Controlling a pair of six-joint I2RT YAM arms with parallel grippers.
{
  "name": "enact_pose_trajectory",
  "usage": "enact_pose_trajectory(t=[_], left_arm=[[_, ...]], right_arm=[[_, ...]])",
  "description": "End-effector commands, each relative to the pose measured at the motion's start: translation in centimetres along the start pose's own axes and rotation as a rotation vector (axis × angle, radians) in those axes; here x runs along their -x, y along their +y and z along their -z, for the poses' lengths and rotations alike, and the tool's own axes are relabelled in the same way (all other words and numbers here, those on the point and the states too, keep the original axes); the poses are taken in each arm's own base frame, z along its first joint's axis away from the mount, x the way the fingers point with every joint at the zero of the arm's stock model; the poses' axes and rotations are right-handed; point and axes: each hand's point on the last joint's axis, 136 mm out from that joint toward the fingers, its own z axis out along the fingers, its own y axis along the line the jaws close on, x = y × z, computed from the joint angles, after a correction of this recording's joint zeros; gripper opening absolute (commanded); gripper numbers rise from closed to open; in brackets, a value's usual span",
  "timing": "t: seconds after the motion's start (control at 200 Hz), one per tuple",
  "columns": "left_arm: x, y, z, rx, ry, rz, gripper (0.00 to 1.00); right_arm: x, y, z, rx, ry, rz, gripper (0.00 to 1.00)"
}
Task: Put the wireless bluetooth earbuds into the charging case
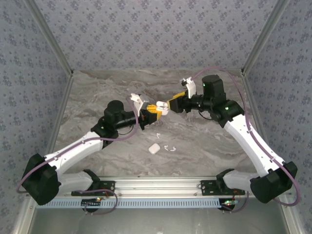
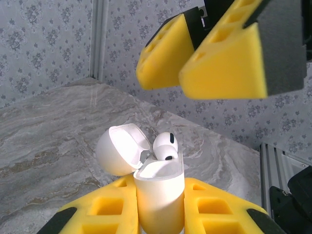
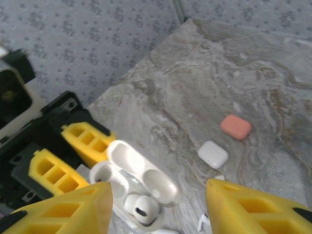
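One white earbud (image 2: 165,145) sits in the open charging case (image 2: 160,200), its rounded head standing above the rim, so from where I stand it looks only partly seated, though I can't tell how far down the stem has gone. The socket beside it looks empty. The lid (image 2: 119,148) hangs back on its hinge to one side. The case is pinched upright between the yellow fingers of the left gripper (image 1: 151,113), held up off the table (image 3: 219,73) by its lower half. The right gripper (image 3: 159,195) hovers just above and beside it, fingers partly open with nothing between them. The worry is that bud: if it's riding high, any tilt or jolt of the left arm could tip it out, and closing the lid on it would jam or flick it loose. If the right fingers come down to press it home, they are broad next to such a small thing and could catch the lid or push the case sideways in a grip that holds only its base. Down on the table lie a loose earbud (image 3: 202,222), a closed white case (image 3: 213,154) and a coral one (image 3: 236,126) beyond it. A bud dropped from this height could bounce in among them.
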Motion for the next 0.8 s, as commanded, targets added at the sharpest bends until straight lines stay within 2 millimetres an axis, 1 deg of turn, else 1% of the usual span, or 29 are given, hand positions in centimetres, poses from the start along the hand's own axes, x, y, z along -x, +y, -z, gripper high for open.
enact_pose_trajectory(t=[0.0, 0.075, 0.15, 0.225, 0.275, 0.28, 0.29, 0.335, 0.4, 0.485, 0.63, 0.695, 0.795], left_arm=[[3.2, -0.5, 0.8, 0.022, -0.087, -0.047, 0.00], [3.2, 0.0, 1.3, 0.060, -0.097, -0.053, 0.00], [3.1, 0.4, 1.9, 0.100, -0.107, -0.060, 0.00], [3.0, 0.8, 2.5, 0.136, -0.116, -0.072, 0.00], [3.0, 1.1, 3.0, 0.155, -0.126, -0.078, 0.00], [3.0, 1.2, 3.0, 0.156, -0.127, -0.078, 0.00], [3.0, 1.2, 3.1, 0.160, -0.129, -0.077, 0.00], [3.3, 1.6, 3.7, 0.172, -0.149, -0.076, 0.00], [3.6, 2.6, 4.7, 0.202, -0.181, -0.057, 0.00], [4.0, 4.4, 6.6, 0.244, -0.228, -0.026, 0.00], [4.6, 7.0, 9.8, 0.323, -0.283, 0.010, 0.00], [4.7, 7.7, 11.0, 0.352, -0.292, 0.012, 0.00], [4.7, 8.1, 12.2, 0.386, -0.295, 0.010, 0.00]], right_arm=[[0.4, -2.4, 1.2, -0.117, -0.010, -0.077, 0.57], [-0.5, -4.2, 1.4, -0.173, 0.002, -0.125, 0.58], [-1.5, -5.5, 1.4, -0.209, 0.023, -0.164, 0.58], [-2.6, -6.5, 1.2, -0.245, 0.047, -0.190, 0.58], [-2.9, -6.9, 1.0, -0.262, 0.054, -0.197, 0.58], [-3.6, -7.1, 0.8, -0.265, 0.068, -0.206, 0.58], [-4.1, -7.3, 0.7, -0.270, 0.080, -0.215, 0.59], [-5.1, -7.8, 0.3, -0.281, 0.097, -0.237, 0.58], [-6.4, -8.4, -0.4, -0.295, 0.117, -0.267, 0.58], [-8.2, -8.9, -1.4, -0.316, 0.155, -0.286, 0.58], [-11.1, -9.0, -3.6, -0.348, 0.243, -0.270, 0.59], [-12.1, -8.7, -4.9, -0.349, 0.281, -0.254, 0.59], [-13.4, -8.1, -7.1, -0.337, 0.333, -0.223, 0.58]])
